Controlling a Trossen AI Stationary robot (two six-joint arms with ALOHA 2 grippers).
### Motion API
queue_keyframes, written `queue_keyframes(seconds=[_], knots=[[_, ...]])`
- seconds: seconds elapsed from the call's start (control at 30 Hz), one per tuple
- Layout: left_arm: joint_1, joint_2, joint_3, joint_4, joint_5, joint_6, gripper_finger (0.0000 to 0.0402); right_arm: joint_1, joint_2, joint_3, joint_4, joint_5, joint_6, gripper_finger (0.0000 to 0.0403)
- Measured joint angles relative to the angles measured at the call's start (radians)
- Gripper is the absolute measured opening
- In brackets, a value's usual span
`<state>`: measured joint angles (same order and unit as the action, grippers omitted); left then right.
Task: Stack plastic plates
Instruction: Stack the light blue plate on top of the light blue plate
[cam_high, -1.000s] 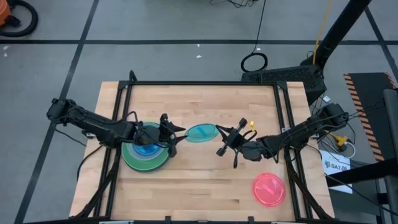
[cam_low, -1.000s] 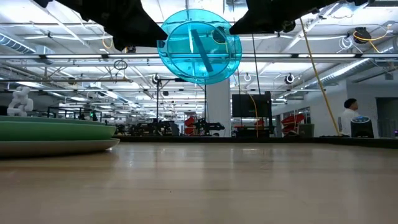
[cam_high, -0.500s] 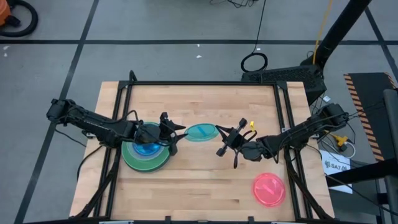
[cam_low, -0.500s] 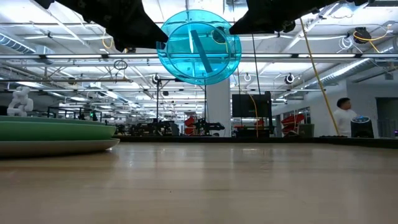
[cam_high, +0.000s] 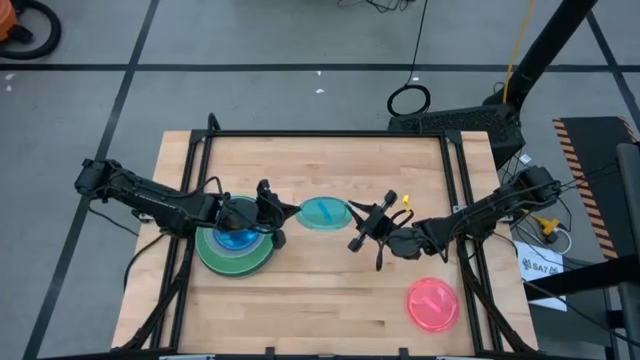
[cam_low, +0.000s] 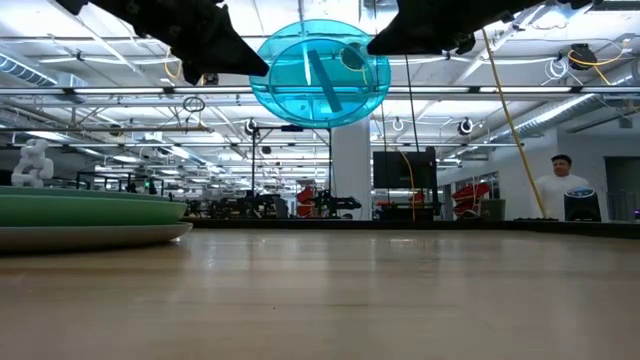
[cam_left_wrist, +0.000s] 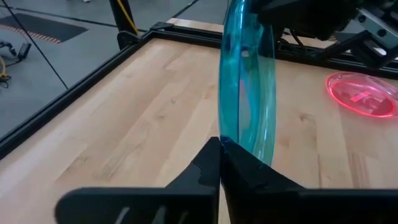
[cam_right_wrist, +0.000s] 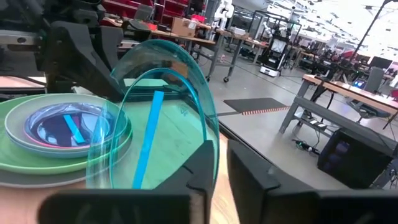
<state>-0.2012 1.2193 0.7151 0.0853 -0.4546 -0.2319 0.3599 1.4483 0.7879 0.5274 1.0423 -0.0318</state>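
Observation:
A translucent cyan plate (cam_high: 323, 212) with a blue strip on it hangs in the air over the table's middle, tilted on edge, between my two grippers. My left gripper (cam_high: 292, 210) is shut on its left rim. My right gripper (cam_high: 353, 214) is opening at its right rim. In the low view the plate (cam_low: 320, 72) shows high above the tabletop. A stack of plates (cam_high: 235, 243) rests on the table at the left: large grey lowest, green ones above, a blue and a cyan one on top (cam_right_wrist: 65, 127). A pink plate (cam_high: 432, 303) lies flat at the near right. My left gripper pinches the cyan plate's rim (cam_left_wrist: 222, 134) between its two fingers, coming level from the table's left. The plate stands nearly on edge beyond the fingers, clear of the table. My right gripper is opening its two fingers at the opposite rim (cam_right_wrist: 213, 140), coming level from the table's right. The plate is lifted clear and tilted.
The black frame rails (cam_high: 330, 133) run along the table's edges. Bare wood lies at the far side and in the near middle (cam_high: 330, 300). A person (cam_low: 565, 190) stands in the room far behind the table.
The cyan plate, held by my left gripper, has tipped a little from its on-edge stand toward level; in the low view its outline has gone from round to a flatter oval. Both grippers stay in place.

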Motion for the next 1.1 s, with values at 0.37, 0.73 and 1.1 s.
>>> queue_keyframes(seconds=[0.37, 0.73, 1.1], knots=[[-0.001, 0.000, 0.000, -0.006, -0.019, -0.014, 0.0007, 0.000, 0.000, 0.000, 0.000, 0.004, 0.028, 0.0135], [-0.001, 0.000, 0.000, -0.015, -0.019, -0.037, 0.0006, 0.009, 0.000, 0.000, 0.030, 0.005, 0.076, 0.0143], [-0.001, -0.002, 0.000, -0.079, -0.019, -0.065, 0.0006, 0.009, -0.004, 0.000, 0.029, 0.001, 0.150, 0.0144]])
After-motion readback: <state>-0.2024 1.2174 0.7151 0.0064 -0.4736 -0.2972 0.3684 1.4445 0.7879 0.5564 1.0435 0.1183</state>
